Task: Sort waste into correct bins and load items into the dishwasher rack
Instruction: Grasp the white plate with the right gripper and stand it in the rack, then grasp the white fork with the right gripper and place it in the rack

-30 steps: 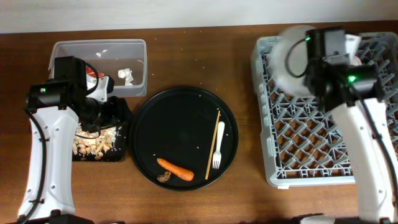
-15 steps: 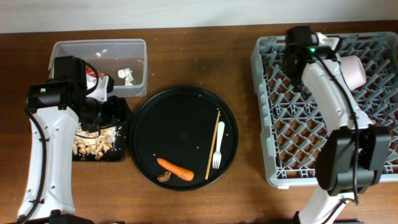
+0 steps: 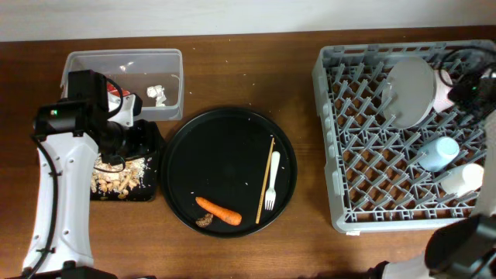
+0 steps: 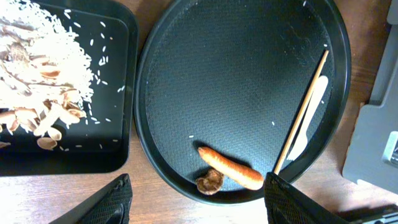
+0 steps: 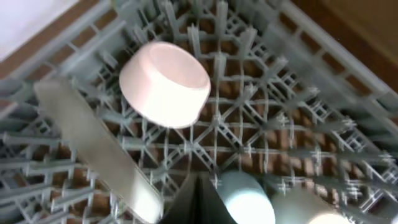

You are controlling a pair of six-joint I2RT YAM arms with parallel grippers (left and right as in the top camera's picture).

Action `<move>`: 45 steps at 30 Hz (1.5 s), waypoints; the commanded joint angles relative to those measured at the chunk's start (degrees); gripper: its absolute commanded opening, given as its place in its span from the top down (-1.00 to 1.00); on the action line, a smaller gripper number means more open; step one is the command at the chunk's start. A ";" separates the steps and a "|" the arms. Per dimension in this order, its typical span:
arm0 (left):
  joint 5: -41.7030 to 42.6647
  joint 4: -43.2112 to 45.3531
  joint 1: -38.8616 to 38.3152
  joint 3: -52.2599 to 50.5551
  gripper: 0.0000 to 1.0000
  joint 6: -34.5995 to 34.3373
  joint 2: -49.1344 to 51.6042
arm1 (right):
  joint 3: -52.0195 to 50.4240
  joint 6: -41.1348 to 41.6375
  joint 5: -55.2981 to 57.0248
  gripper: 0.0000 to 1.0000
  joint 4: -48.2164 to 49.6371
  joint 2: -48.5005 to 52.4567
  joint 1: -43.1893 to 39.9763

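Note:
The grey dishwasher rack (image 3: 341,155) holds the pale plate (image 3: 411,91) standing on edge, the pinkish-white bowl (image 3: 443,97), the light-blue cup (image 3: 438,151) and the white cup (image 3: 463,178). My right gripper (image 5: 199,202) is shut and empty above the rack, near the blue cup (image 5: 249,199), with the bowl (image 5: 165,84) and plate (image 5: 93,143) ahead. My left gripper (image 4: 198,190) is open and empty, above the rectangular tray, left of the carrot piece (image 4: 231,169) and brown scrap (image 4: 210,182). The white fork (image 4: 308,118) lies on the round tray. Beige food scraps (image 4: 37,74) fill the black rectangular tray (image 4: 93,162).
The clear tub (image 3: 124,58) at back left holds the red wrapper (image 3: 116,94) and white tissue (image 3: 157,94). The round black tray (image 3: 225,139) sits mid-table with a wooden chopstick (image 3: 265,178) beside the fork (image 3: 272,182). My left arm covers part of the rectangular tray (image 3: 124,194).
My right arm swung from the rack's back part to its right edge. The plate it carried now stands in the rack. The left arm has not moved.

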 commanded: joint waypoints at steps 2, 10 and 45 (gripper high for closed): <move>0.00 0.04 0.00 -0.22 -0.35 -0.11 -0.66 | 0.22 -1.86 -5.46 0.88 5.22 6.82 -0.87; 0.00 -0.39 0.00 -0.22 -0.36 -0.11 -0.66 | 0.22 -30.14 -55.41 0.75 4.83 14.40 -0.72; -0.85 -0.55 0.00 -0.22 -0.52 -0.11 -0.63 | -30.75 26.71 -8.26 0.03 5.35 9.90 64.17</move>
